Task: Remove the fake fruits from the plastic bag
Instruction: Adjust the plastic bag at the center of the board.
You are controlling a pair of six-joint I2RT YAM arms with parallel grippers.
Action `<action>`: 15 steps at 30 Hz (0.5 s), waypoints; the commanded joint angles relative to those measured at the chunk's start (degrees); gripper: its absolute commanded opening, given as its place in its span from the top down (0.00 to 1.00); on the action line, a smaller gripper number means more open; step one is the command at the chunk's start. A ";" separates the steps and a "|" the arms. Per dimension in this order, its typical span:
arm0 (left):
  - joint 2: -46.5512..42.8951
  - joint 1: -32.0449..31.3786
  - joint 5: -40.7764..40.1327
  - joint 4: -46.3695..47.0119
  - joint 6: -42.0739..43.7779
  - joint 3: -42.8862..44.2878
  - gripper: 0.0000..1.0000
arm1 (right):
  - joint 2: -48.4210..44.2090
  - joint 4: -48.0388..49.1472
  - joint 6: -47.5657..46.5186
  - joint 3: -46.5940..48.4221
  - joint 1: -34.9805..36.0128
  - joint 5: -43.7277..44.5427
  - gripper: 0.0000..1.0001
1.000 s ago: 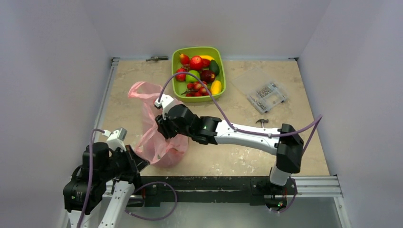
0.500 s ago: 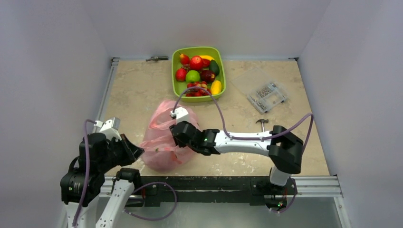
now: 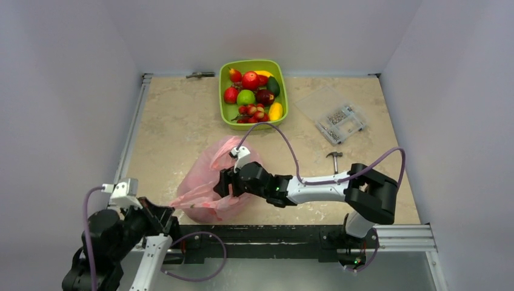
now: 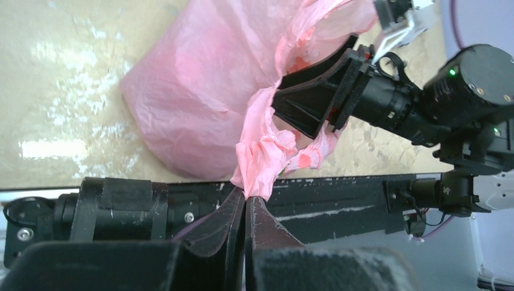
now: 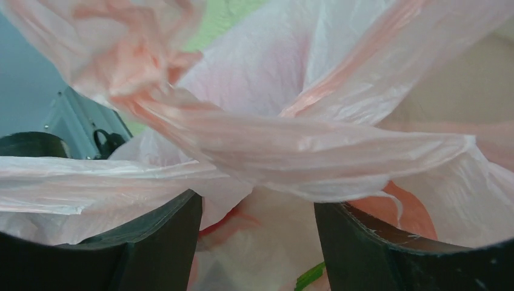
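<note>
Plastic bag (image 3: 200,182) lies slantwise, near-left to far-right.

Both arms mix matte black joint housings with glossy white links. The right arm (image 3: 315,187) carries a lilac cable (image 3: 294,159) and shows green lights (image 4: 451,71) on its black wrist. The left arm (image 3: 115,233) has a matching cord (image 3: 85,212) and a white wrist block (image 3: 123,189). The left pincer (image 4: 245,197) has dark, tapered fingers (image 4: 227,224); silver screws (image 4: 25,233) stud its mount.
</note>
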 commanded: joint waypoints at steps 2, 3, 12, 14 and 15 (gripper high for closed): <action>-5.61 0.15 -0.18 3.63 1.52 3.28 1.00 | -1.94 0.14 -6.40 6.23 -0.63 -3.17 0.29; -5.92 0.15 0.86 5.28 0.77 3.06 1.00 | -1.97 0.09 -6.95 6.70 -0.63 -3.45 0.27; 5.19 0.15 6.53 11.31 -2.30 5.96 1.00 | 3.86 -3.10 -12.69 12.66 -0.62 -11.79 0.10; 5.67 0.15 7.27 11.60 -2.59 5.94 1.00 | 4.95 -2.36 -13.52 12.30 -0.61 -14.27 0.09; 5.25 0.15 7.85 12.54 -3.08 5.70 1.00 | 5.41 -2.01 -13.94 12.20 -0.63 -15.54 0.09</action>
